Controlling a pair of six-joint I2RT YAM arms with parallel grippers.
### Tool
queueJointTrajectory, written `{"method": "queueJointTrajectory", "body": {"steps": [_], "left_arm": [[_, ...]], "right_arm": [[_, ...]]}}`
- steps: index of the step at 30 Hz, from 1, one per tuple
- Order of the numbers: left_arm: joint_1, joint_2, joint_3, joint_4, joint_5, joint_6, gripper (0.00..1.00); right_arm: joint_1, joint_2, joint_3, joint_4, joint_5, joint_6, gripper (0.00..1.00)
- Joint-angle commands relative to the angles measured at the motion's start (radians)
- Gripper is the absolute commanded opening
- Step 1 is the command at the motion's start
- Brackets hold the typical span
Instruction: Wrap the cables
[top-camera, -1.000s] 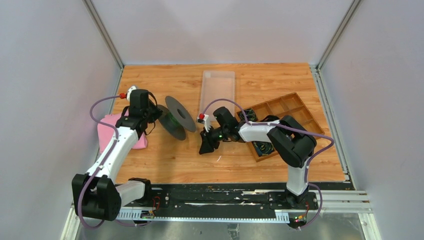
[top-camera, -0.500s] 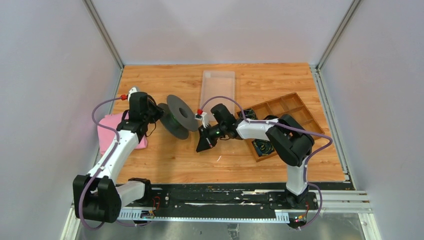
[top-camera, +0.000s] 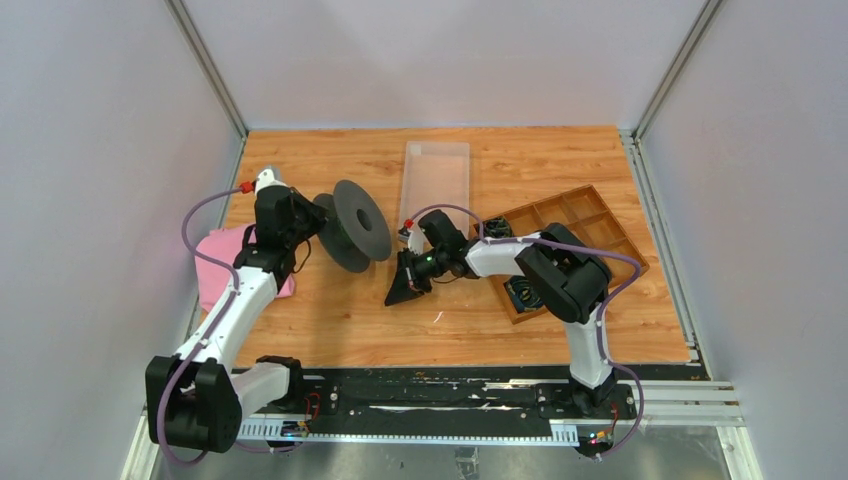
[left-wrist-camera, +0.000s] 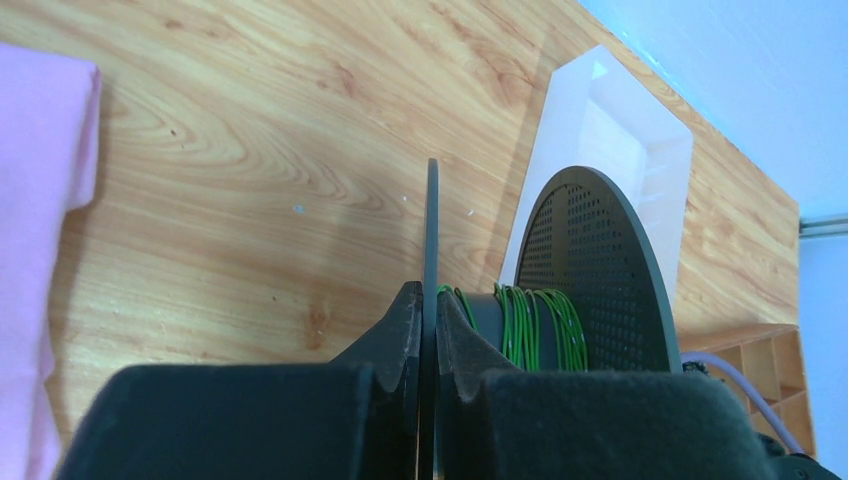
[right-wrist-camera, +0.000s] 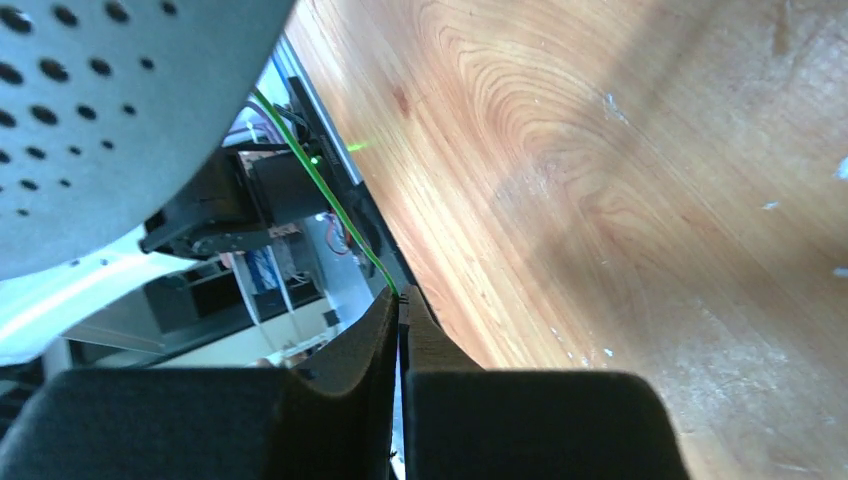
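The green cable (left-wrist-camera: 520, 325) is thin, light and limp. It can't be pushed, only led by tension, and I judge it could slip or kink under a careless pinch. Most of it lies wound in neat turns on the hub of the black spool (top-camera: 350, 232). One free strand (right-wrist-camera: 325, 195) runs straight from the spool's perforated flange to my right jaws, which are fully closed on it. That seems the right place to hold, because pulling from there lets me steer the line onto the hub. My left jaws are almost closed, clamped on the thin rim of the spool's near flange (left-wrist-camera: 431, 240), keeping the spool on edge.

The top camera cannot resolve the strand, and only my right wrist view shows it pinched. Only my left wrist view shows the green turns. The top camera alone shows both arms over the tabletop (top-camera: 350, 320), with the pink cloth (top-camera: 215, 250), the clear tray (top-camera: 436, 170) and the wooden tray (top-camera: 580, 215).
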Motion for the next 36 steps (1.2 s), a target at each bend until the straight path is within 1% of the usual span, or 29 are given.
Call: {"method": "queueJointTrajectory", "body": {"steps": [1,3,6,10,16,23,31,36], "left_arm": [[0.008,-0.032,0.009,0.174,-0.067,0.047,0.00],[0.008,-0.037,0.004,0.198,-0.066,0.066,0.00],[0.008,-0.040,-0.002,0.234,-0.023,0.071,0.00],[0.008,-0.048,-0.015,0.270,0.016,0.065,0.00],[0.008,-0.050,-0.041,0.353,0.089,0.069,0.00],[0.008,-0.047,-0.078,0.428,0.146,0.061,0.00],[0.008,-0.045,-0.080,0.429,0.140,0.048,0.00],[0.008,-0.042,-0.074,0.425,0.102,0.047,0.00]], "right_arm": [[-0.007,-0.011,0.008,-0.024,-0.019,0.172,0.01],[-0.010,-0.006,-0.001,-0.034,0.000,0.192,0.01],[-0.017,0.019,0.031,-0.061,0.007,0.209,0.01],[-0.044,0.032,0.080,-0.151,0.026,0.196,0.01],[-0.072,0.044,0.122,-0.243,0.054,0.168,0.01],[-0.113,0.053,0.144,-0.270,0.062,0.158,0.01],[-0.126,0.045,0.172,-0.329,0.084,0.120,0.01],[-0.118,0.040,0.172,-0.332,0.080,0.119,0.01]]}}
